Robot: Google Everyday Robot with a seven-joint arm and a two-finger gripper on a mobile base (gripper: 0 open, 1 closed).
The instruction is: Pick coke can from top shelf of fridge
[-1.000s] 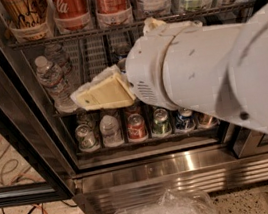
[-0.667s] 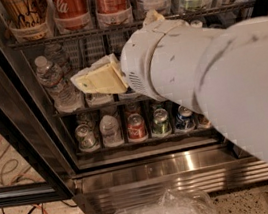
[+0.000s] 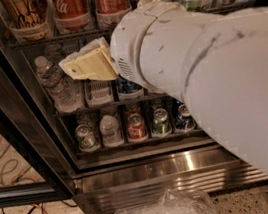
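The pincer (image 3: pixel 87 65), matt cream plastic, sits left of centre against the fridge (image 3: pixel 155 176), whose louvred base is brushed stainless steel. The arm (image 3: pixel 208 67) behind it is smooth white plastic, scuffed grey. In the upper left, the coke can (image 3: pixel 71 5) is glossy red metal, standing in a clear plastic tray (image 3: pixel 75 24) on the top shelf (image 3: pixel 37 41) of dark metal wire.

The cream-yellow hand (image 3: pixel 70 68) sits left of centre, on a white arm (image 3: pixel 208 67) scuffed with grey. At the upper left is the coke can (image 3: pixel 71 5) — red, white script. The fridge (image 3: pixel 170 176) — black frame, steel-grey louvred base.
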